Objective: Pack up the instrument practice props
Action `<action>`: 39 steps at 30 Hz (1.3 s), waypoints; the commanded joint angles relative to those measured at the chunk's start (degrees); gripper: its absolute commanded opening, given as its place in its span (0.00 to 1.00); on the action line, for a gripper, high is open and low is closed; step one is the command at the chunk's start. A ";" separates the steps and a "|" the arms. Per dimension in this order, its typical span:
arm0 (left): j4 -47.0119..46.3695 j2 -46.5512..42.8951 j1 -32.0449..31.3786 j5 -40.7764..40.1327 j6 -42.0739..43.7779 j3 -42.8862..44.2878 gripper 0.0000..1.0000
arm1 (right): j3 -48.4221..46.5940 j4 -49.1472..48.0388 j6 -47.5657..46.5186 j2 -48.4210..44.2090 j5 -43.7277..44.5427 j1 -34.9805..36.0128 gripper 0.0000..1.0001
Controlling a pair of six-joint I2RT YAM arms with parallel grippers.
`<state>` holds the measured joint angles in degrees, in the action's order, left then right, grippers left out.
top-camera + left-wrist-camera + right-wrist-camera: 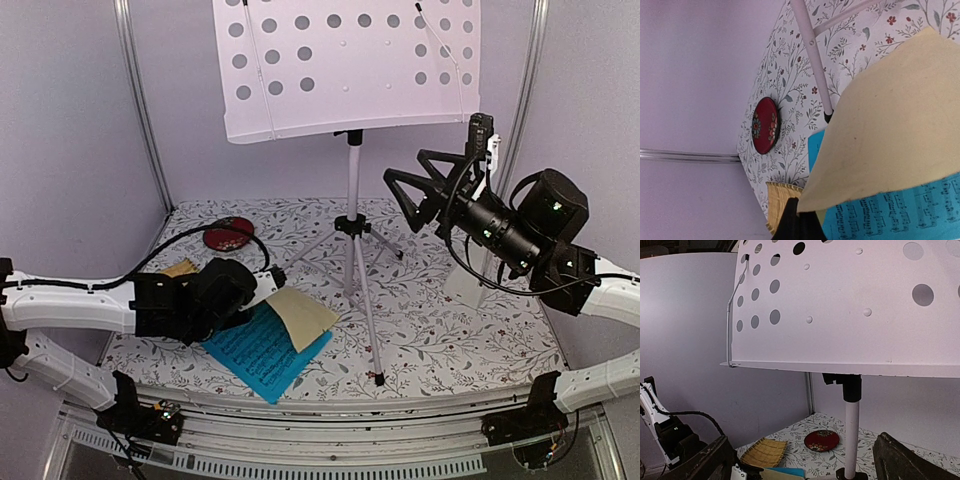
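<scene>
Top external view: left end effector is clamping a corner of the pale-yellow paper music sheet, lower centre-left of frame, and holding it raised off the blue printed music sheet, which is lying flat on the floral-patterned counter. Left wrist view is agreeing: the yellow sheet is bowing upward from the dark fingertips at the bottom edge, blue sheet underneath. A corner pinch is making sense, since thin paper is offering no other edge to get under.

Right end effector is hanging in the air right of centre, jaws spread wide, carrying nothing, pointing at the white perforated music-stand desk at top of frame. My guess is that the stand is its target. The silver tripod legs are splayed mid-counter, so the stand is standing unaided.

The white wedge-shaped object is sitting half hidden behind the right arm. It is possibly the metronome, but I cannot tell.

Round red dish and yellow woven bamboo tray are sitting at left, beyond the left arm.
</scene>
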<state>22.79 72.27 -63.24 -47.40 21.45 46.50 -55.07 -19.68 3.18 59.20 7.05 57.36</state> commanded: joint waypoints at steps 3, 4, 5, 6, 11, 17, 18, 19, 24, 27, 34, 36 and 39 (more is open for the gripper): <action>-1.99 -3.13 -2.64 -3.01 11.10 -0.60 0.00 | 0.72 0.00 0.11 -0.05 1.17 -0.03 1.00; -1.21 -3.20 -3.01 -3.27 11.23 -1.11 0.00 | 0.68 0.04 0.15 -0.05 1.21 -0.07 1.00; -0.16 -3.20 -3.37 -3.20 10.71 -1.46 0.00 | 0.73 0.04 0.16 -0.05 1.28 -0.03 0.99; 1.47 -2.96 -3.57 -2.82 9.88 -1.57 0.00 | 0.82 0.08 0.16 -0.09 1.30 -0.04 0.99; 10.47 0.22 -6.13 -1.34 4.18 0.30 0.01 | 1.42 0.63 0.25 -0.58 1.67 -0.06 0.99; 16.97 1.86 -8.23 0.39 -3.21 3.95 0.44 | 2.98 2.52 0.49 -2.18 3.59 -0.06 0.99; 18.21 1.72 -8.29 1.63 -4.24 4.83 0.51 | 3.58 2.77 0.51 -2.52 4.06 -0.15 0.99; 18.90 1.42 -8.35 2.89 -5.05 5.70 0.64 | 4.04 3.21 0.64 -3.01 4.18 -0.38 0.99; 23.01 -0.89 -8.43 13.04 -8.57 10.46 0.91 | 5.87 7.49 3.38 -4.73 0.45 -4.64 0.99; 27.67 -0.55 -8.30 21.52 -11.61 14.47 0.93 | 7.82 8.78 6.70 -5.40 -3.70 -8.99 0.99; 24.20 -0.80 -7.99 36.47 -20.59 22.17 0.95 | 12.16 8.51 14.80 -4.67 -13.48 -18.10 0.99; 10.00 -2.64 -6.31 43.29 -25.21 17.75 0.98 | 12.87 7.93 16.96 -3.30 -15.52 -19.30 0.99; -21.92 -2.45 -0.76 55.85 -39.66 5.98 0.98 | 13.44 6.69 22.39 -0.28 -20.11 -20.94 1.00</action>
<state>35.57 69.69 -69.21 -9.43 -0.82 62.83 -42.72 -11.46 17.39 56.03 -5.26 38.17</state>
